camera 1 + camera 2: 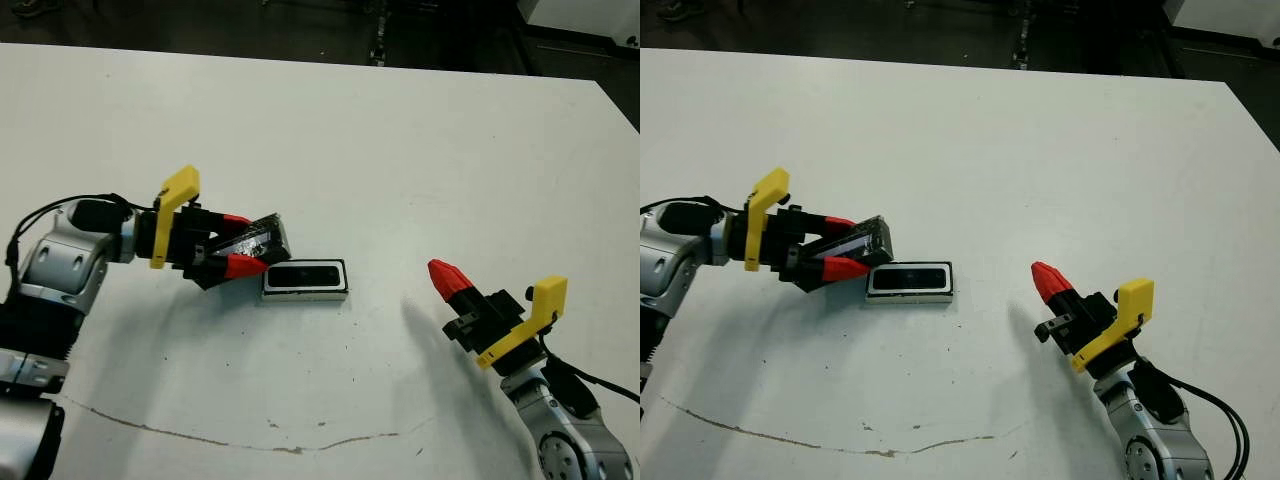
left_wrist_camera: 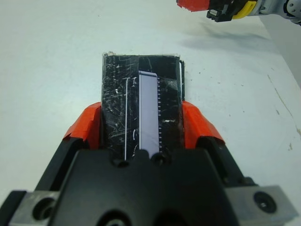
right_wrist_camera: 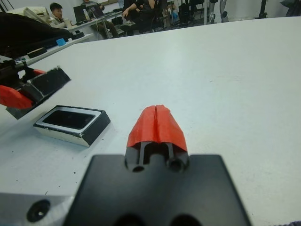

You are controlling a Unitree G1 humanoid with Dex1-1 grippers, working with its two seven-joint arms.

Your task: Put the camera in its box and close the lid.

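Note:
The box (image 1: 341,293), a shallow tray with white walls, lies at the table's middle. The camera (image 1: 306,276) lies inside it, dark face up. My left gripper (image 1: 243,242) is shut on the lid (image 1: 262,238), a black crinkly panel held tilted just left of the box's left end. In the left wrist view the lid (image 2: 141,89) sits between both red fingers (image 2: 196,123). My right gripper (image 1: 445,277) is shut on nothing, hovering to the right of the box. In the right wrist view the box (image 3: 89,132) shows with the camera (image 3: 69,118) in it.
A thin brown line (image 1: 250,440) runs across the table near its front edge. People (image 3: 59,14) sit at desks beyond the far side of the table. The table's right edge (image 1: 620,110) slants close by the right arm.

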